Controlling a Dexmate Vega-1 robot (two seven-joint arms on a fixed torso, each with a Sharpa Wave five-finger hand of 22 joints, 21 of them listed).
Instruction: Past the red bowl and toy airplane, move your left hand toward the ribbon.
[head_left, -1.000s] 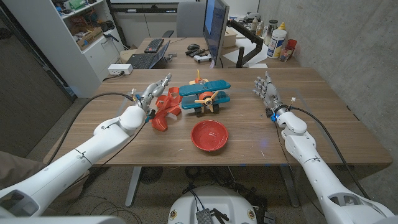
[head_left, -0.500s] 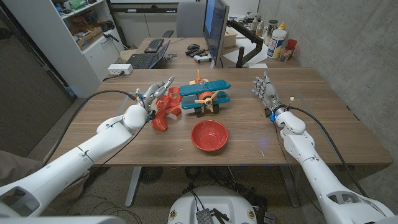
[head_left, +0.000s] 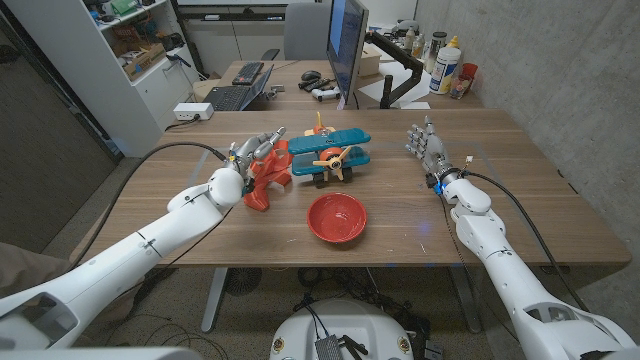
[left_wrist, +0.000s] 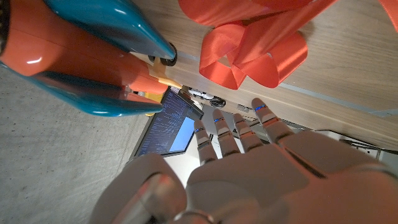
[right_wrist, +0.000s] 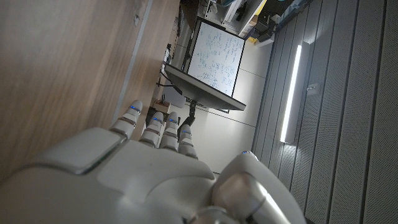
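Now the left hand (head_left: 256, 150) has sunk a little, still well above the tabletop (head_left: 520, 190), over the past second, its spread, empty fingers (left_wrist: 239, 127) reaching the far side of the red ribbon (head_left: 265, 172), so the approach looks all but finished. That ribbon lies just left of the toy airplane (head_left: 328, 153), with the red bowl (head_left: 336, 216) nearer the robot. The airplane's teal wing crowds any further move to the right. Well apart, the right hand (head_left: 426, 147) stands upright, fingers open and holding nothing.
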